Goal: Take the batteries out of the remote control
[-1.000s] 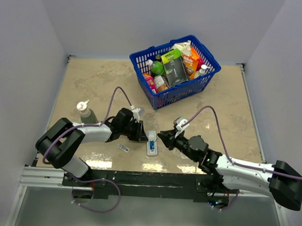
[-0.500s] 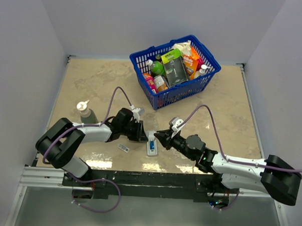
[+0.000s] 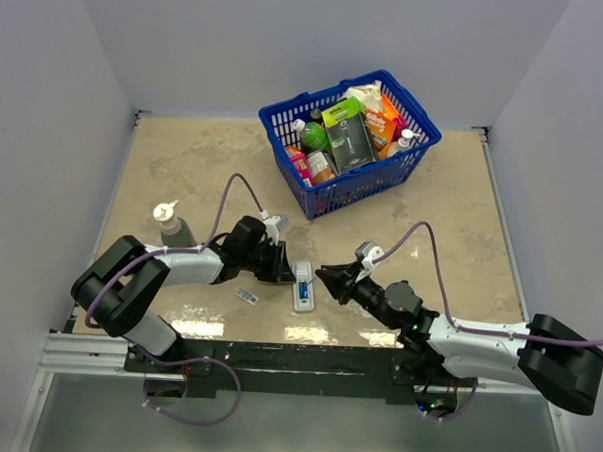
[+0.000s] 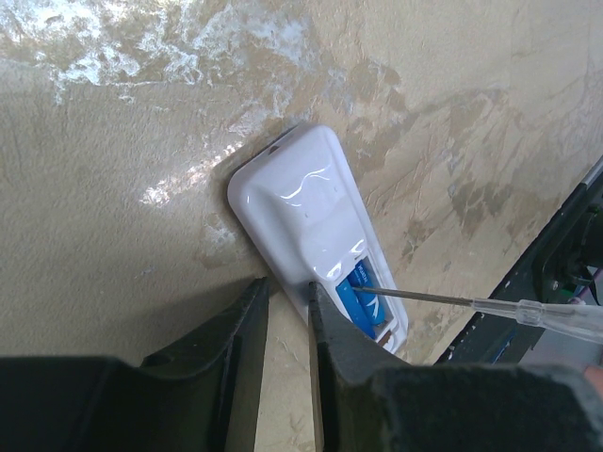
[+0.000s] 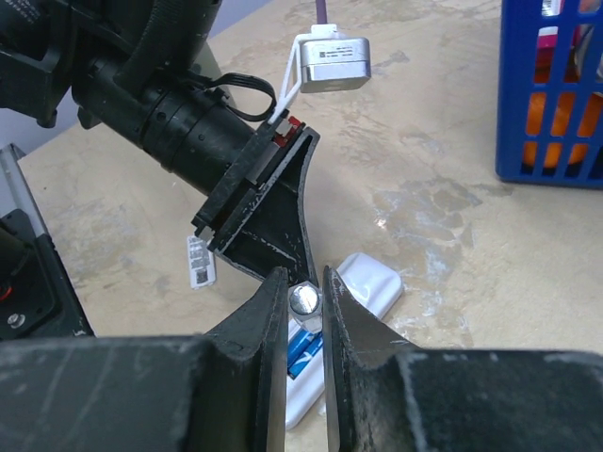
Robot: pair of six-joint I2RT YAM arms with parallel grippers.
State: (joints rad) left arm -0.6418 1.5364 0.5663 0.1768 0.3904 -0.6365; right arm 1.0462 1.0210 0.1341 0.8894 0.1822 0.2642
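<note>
The remote control (image 4: pixel 301 207) is lying with its long axis pointing toward the basket (image 3: pixel 363 184). The left pincer (image 4: pixel 287 292), nearly closed, is pinching its side edge. The right pincer (image 5: pixel 303 278) is clamping a screwdriver (image 4: pixel 509 308) that is touching the blue battery (image 4: pixel 363 301).

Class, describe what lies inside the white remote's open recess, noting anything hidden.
A blue battery lies in the remote control, a thin tool reaching in. The left gripper covers the rest of the recess.

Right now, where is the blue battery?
The blue battery lies in the remote control, centre-front in the top view, between the left gripper and right gripper.
</note>
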